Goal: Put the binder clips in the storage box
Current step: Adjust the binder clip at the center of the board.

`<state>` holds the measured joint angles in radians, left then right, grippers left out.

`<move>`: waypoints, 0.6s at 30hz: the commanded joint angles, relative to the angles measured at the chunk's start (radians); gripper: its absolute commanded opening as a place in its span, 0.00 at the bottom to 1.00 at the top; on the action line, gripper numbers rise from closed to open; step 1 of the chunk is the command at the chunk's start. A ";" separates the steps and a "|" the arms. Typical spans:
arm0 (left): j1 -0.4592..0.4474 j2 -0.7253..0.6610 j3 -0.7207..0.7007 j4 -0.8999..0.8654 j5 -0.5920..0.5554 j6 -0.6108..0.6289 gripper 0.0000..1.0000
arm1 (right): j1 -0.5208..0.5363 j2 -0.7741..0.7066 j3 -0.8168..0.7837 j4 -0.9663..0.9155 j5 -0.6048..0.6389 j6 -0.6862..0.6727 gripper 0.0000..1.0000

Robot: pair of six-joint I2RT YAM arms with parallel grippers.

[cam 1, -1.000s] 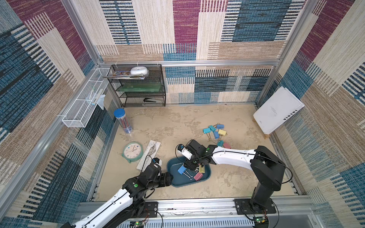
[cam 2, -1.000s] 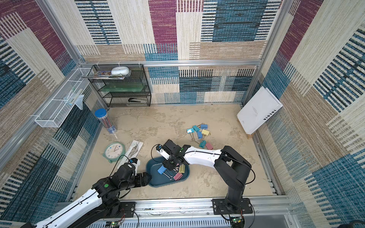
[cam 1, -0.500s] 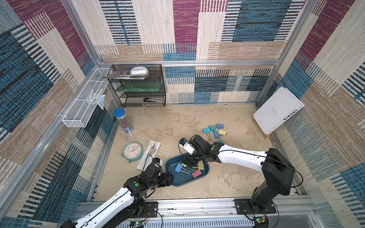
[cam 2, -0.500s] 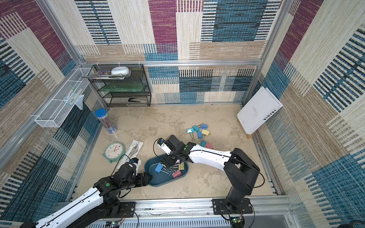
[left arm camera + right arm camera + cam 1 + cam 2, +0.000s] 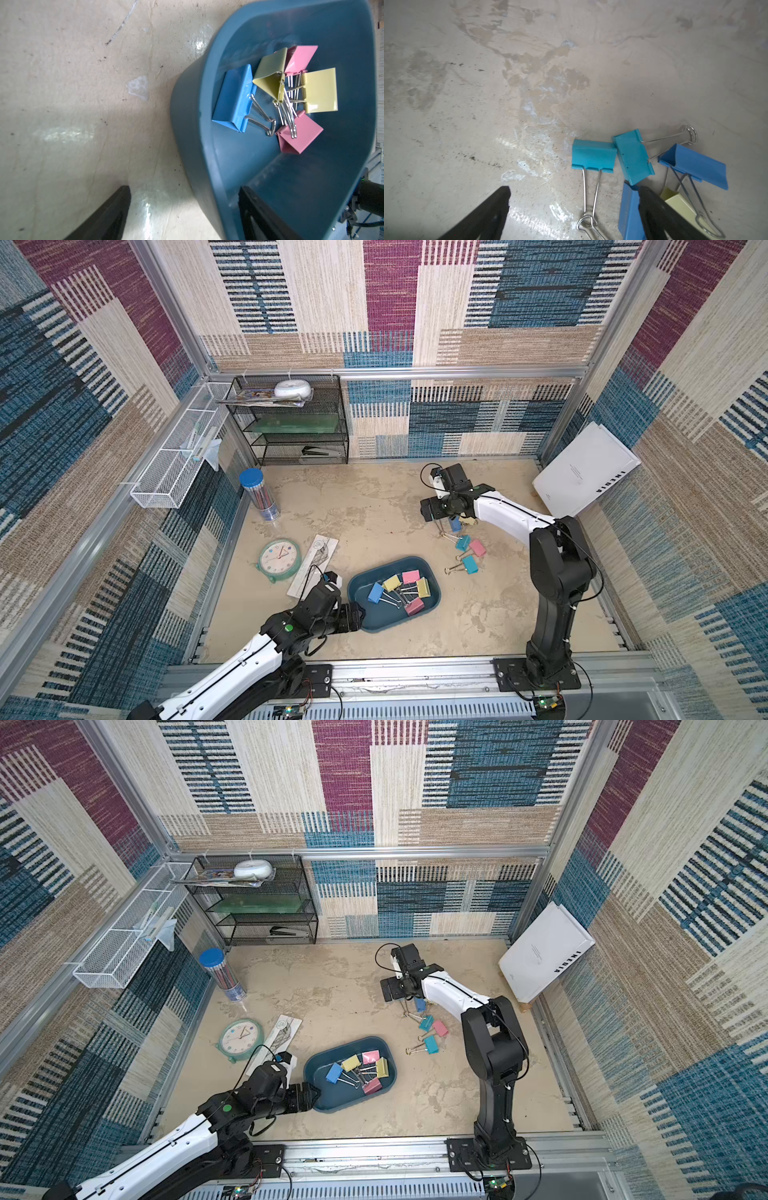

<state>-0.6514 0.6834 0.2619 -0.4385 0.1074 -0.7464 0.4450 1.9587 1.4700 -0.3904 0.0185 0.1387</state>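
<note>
A: State of right gripper [image 5: 574,188]?
B: Spread wide, empty; loose binder clips [image 5: 593,154] lie beside one finger [image 5: 654,209] on the bench [image 5: 488,104].
A: And left gripper [image 5: 182,188]?
B: Released, straddling the storage box [image 5: 187,124] wall; five clips inside.

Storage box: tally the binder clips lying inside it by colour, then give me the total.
Blue binder clips: 1
Yellow binder clips: 2
Pink binder clips: 2
Total in the storage box: 5
</note>
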 commanded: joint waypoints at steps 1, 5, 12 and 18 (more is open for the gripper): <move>0.002 0.004 0.003 -0.007 0.008 0.025 0.85 | -0.015 0.040 0.014 -0.006 -0.027 0.028 0.99; 0.004 0.014 0.003 -0.005 0.005 0.027 0.85 | -0.030 0.097 0.055 -0.024 -0.032 0.047 0.99; 0.006 0.016 0.002 -0.002 0.007 0.027 0.85 | -0.031 0.103 0.019 0.013 -0.070 0.060 0.96; 0.007 0.020 0.001 0.000 0.008 0.027 0.85 | -0.031 0.076 -0.020 0.034 -0.093 0.075 0.95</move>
<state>-0.6456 0.7017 0.2619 -0.4213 0.1127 -0.7330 0.4122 2.0472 1.4578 -0.3599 -0.0471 0.1940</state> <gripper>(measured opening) 0.851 0.949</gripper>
